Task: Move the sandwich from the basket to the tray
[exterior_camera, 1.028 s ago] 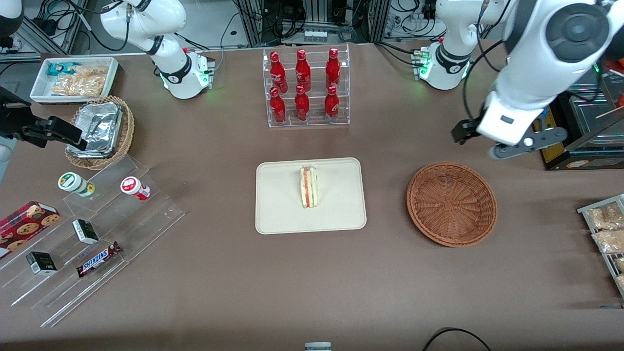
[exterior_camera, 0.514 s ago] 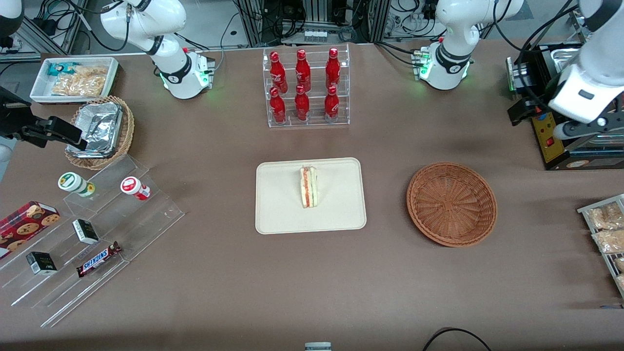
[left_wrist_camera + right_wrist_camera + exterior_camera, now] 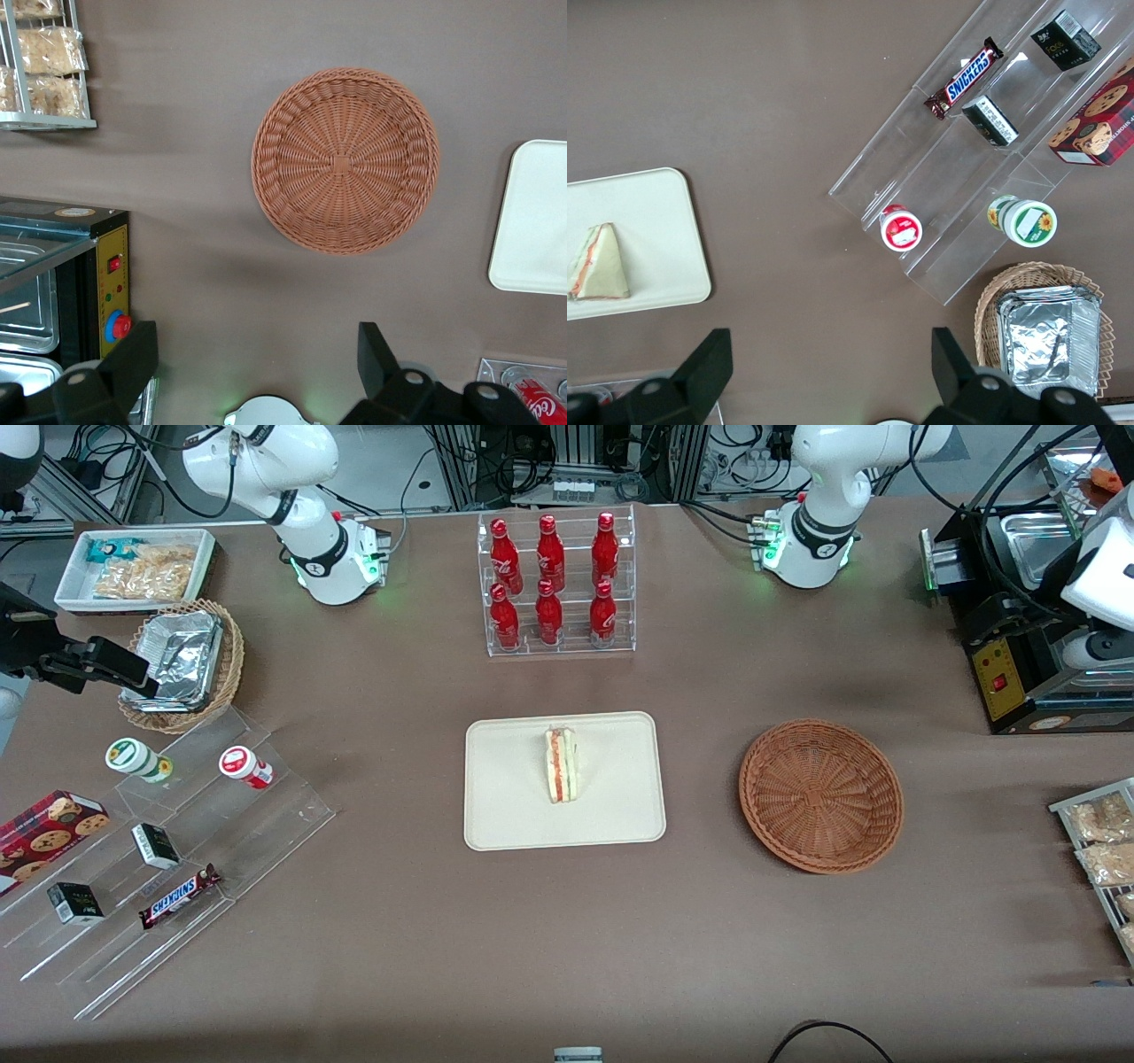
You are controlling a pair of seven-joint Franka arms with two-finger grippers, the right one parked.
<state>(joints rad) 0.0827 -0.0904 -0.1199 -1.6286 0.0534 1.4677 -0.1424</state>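
Front view first: the sandwich [image 3: 561, 764] is sitting on the tray [image 3: 514, 797] in the middle of the table, standing on one edge with its red and green filling stripe facing up. The basket [image 3: 821, 795] is lying well apart from the tray, toward the working arm's end of the table, with nothing in it. The working arm is hanging way out at that end, above a black box with a yellow panel [image 3: 999, 677], and only a bit of its white wrist is showing at the edge, so this view isn't telling me much about the gripper. Farther from the camera than the tray, a clear rack of red bottles [image 3: 554, 583] is standing. Toward the parked arm's end, a clear stepped shelf [image 3: 177, 850] is holding a candy bar, small boxes and two little tubs.

Left wrist view: the gripper [image 3: 257, 359] is hanging high over bare brown tablecloth, near the basket but not over it. Its two dark fingers [image 3: 133, 359] are standing spread wide apart with nothing between them and touching nothing. The basket [image 3: 345, 161] is showing its whole woven bottom, and a corner of the tray [image 3: 532, 221] is peeking in just beside it. The yellow panel with its red buttons and a rack of packed snacks [image 3: 44, 62] are showing too.

Right wrist view: the sandwich [image 3: 599, 264] is lying on the tray [image 3: 664, 230], well apart from the stepped shelf [image 3: 966, 159].
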